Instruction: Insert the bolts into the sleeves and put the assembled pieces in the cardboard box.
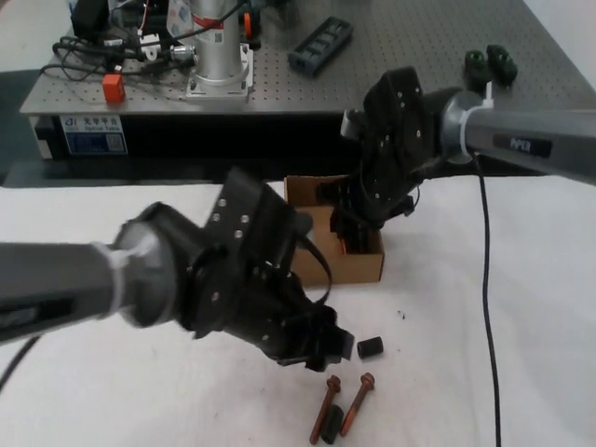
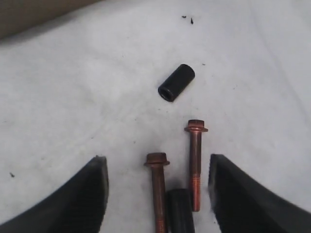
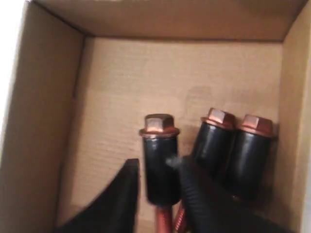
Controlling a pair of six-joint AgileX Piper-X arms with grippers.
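Note:
My left gripper hangs open low over the white cloth; it appears in the high view as the left gripper. Between its fingers lie two copper bolts with a black sleeve between them. A second loose sleeve lies just beyond, also seen as the sleeve near the bolts. My right gripper is down inside the cardboard box, shut on an assembled bolt-and-sleeve piece. Two more assembled pieces lie beside it.
The cardboard box stands on the cloth just beyond the loose parts, with the right gripper inside it. Behind it runs a raised metal breadboard with cables, a post and black fixtures. Open cloth lies to the right.

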